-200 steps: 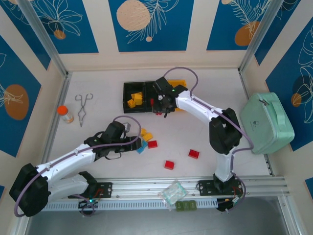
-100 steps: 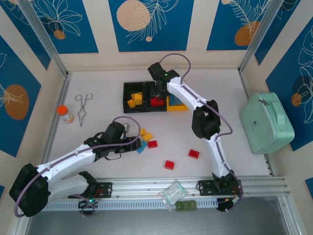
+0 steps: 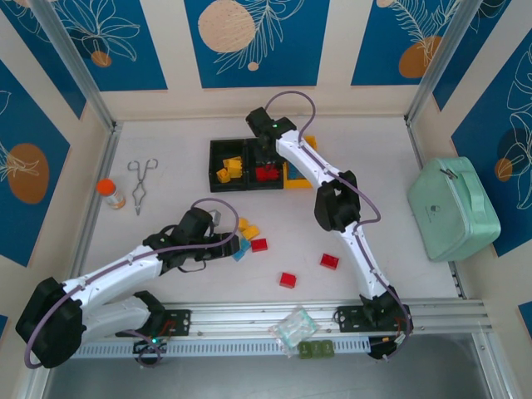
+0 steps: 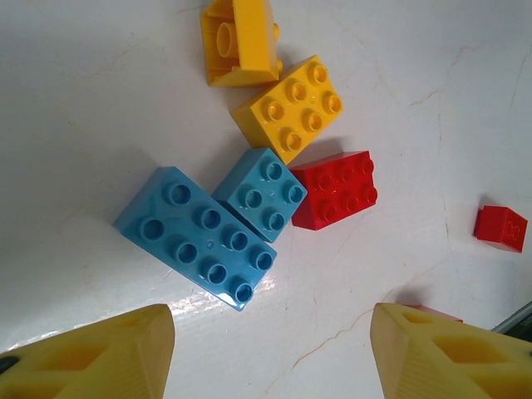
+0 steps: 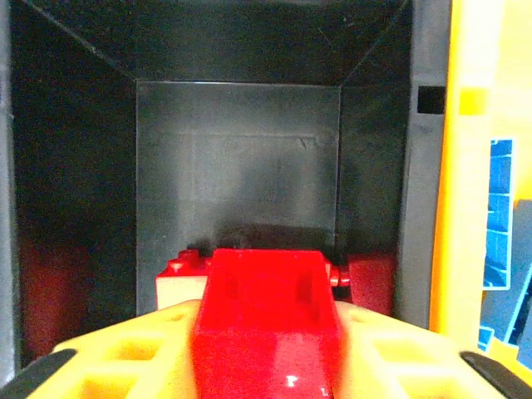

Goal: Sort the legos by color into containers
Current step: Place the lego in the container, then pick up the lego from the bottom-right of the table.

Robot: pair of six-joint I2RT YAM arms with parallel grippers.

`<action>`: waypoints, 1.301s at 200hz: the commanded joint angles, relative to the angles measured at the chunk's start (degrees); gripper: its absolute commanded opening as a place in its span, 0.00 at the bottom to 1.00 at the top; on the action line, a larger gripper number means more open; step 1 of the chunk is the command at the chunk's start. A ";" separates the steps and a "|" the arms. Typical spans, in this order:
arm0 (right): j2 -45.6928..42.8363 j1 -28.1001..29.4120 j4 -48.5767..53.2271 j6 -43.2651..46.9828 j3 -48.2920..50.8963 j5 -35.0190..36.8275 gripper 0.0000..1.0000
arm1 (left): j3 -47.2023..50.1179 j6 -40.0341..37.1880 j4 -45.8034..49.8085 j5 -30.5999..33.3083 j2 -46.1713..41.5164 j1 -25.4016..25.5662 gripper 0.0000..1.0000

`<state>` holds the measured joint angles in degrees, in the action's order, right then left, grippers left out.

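Note:
Three containers stand in a row at the back: a left black bin (image 3: 226,155) with yellow legos, a middle black bin (image 3: 268,181) with red ones, and a yellow bin (image 3: 301,179). My right gripper (image 3: 264,158) hangs over the middle bin (image 5: 237,158), shut on a red lego (image 5: 266,316); more red legos (image 5: 179,278) lie on the floor below. My left gripper (image 4: 270,349) is open, low over bare table, just short of a long blue lego (image 4: 198,237). Beside that lie a small blue (image 4: 262,194), a red (image 4: 334,189) and two yellow legos (image 4: 288,108).
Two loose red legos (image 3: 288,280) (image 3: 330,261) lie in front of the right arm. Metal tongs (image 3: 141,184) and an orange-capped bottle (image 3: 110,193) sit at the left. A mint-green case (image 3: 453,208) stands at the right, a clear bag (image 3: 293,327) on the front rail.
My right arm has stretched back, bringing the red lego from the front edge of the bins to over the middle black bin. The left arm has not moved.

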<state>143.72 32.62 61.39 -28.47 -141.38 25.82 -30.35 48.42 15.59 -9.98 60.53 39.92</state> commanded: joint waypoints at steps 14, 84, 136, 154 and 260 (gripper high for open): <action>1.51 0.24 2.46 0.42 -2.28 1.85 0.49 | 0.95 0.89 -0.83 0.13 -0.15 0.51 0.63; -6.98 1.82 -0.55 1.13 4.58 2.31 0.50 | -0.13 0.90 -1.36 0.29 1.16 0.45 0.63; -20.46 2.69 -8.10 -0.02 22.10 -0.21 0.49 | -1.04 0.53 0.11 0.83 1.67 0.51 0.64; -25.52 3.04 -10.65 -0.60 29.26 -0.92 0.50 | -1.16 0.53 0.42 1.23 1.72 0.50 0.63; -56.08 0.26 -13.11 -14.04 73.14 -4.18 0.75 | -7.13 -7.08 -4.71 -3.61 9.24 4.92 0.65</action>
<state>93.51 34.94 46.33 -35.70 -75.33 22.90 -34.20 45.32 13.91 -11.16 67.64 42.59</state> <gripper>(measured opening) 0.722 0.653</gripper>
